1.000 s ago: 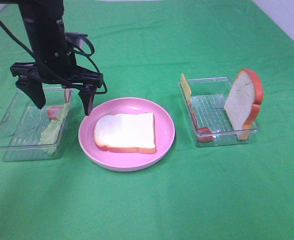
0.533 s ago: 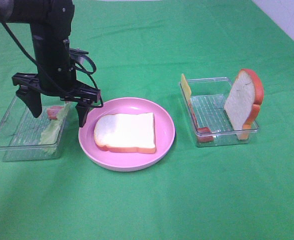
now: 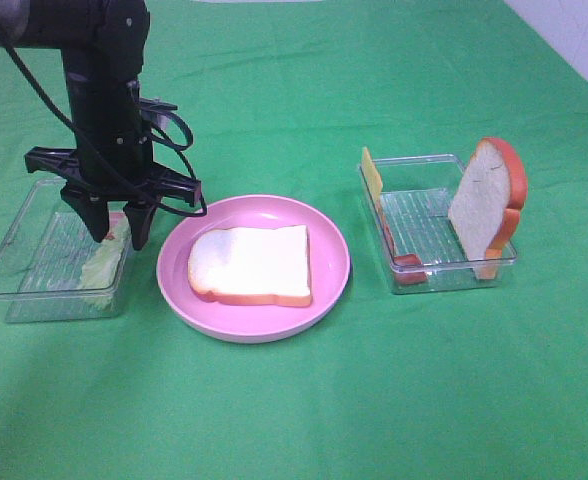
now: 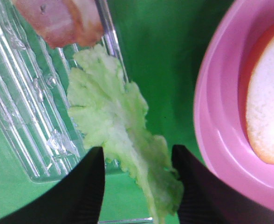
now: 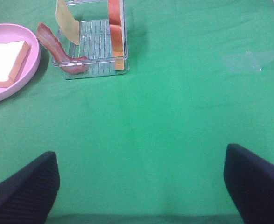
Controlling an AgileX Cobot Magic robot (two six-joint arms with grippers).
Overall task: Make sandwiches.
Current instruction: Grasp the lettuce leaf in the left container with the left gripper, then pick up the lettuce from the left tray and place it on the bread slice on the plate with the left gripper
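The sandwiches [image 3: 252, 265] are seen only as separate parts, spread over the desk [image 3: 294, 420], which is covered with green cloth. The left arm [image 3: 99, 90] is lowered over the left tray [image 3: 14, 290], a clear plastic box on the left of the exterior view. At the middle a round pink plate [image 3: 336, 250] is set, and one bread slice [image 3: 224, 255] is laid flat on it. To the right, well apart from the plate, the right tray [image 3: 424, 215] is placed; a second bread slice [image 3: 484, 205] is propped upright at its far end. The lettuce leaf [image 4: 113, 126] is laid at the side of the left tray nearest the plate, and the left pincer [image 3: 119, 237] is brought down with one finger on each side of it; the fingers are half drawn together, but whether the leaf is actually gripped cannot be told. The right pincer [image 5: 141, 186] is held wide open above bare cloth, with nothing between its fingers. A cheese slice [image 3: 371, 178] is stood on edge at the plate end of the right tray. A meat strip [image 5: 58, 49] is draped over that tray's wall, and another meat piece [image 4: 58, 21] is left in the left tray just beyond the lettuce.
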